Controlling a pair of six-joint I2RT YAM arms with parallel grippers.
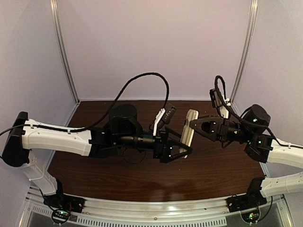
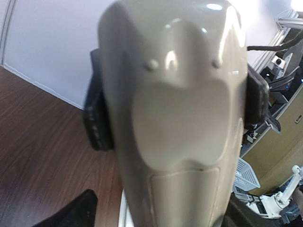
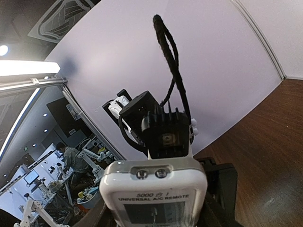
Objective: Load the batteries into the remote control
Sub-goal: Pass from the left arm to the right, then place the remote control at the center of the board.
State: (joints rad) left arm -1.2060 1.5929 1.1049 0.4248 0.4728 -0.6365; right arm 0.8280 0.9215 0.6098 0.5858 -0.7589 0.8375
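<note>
Table (image 1: 118, 177): dark brown wood-grain top.
Walls (image 1: 156, 47): pale lilac panels behind and at both sides.
Corner rails (image 1: 64, 52): silver, upright.

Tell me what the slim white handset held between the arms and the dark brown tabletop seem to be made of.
The slim white remote control handset looks like moulded plastic with a glossy finish: its pale beige back shows bright highlights and smooth rounded contours. The dark brown tabletop looks like wood or wood-grain laminate, streaked, with a mild sheen; which one cannot be told.
</note>
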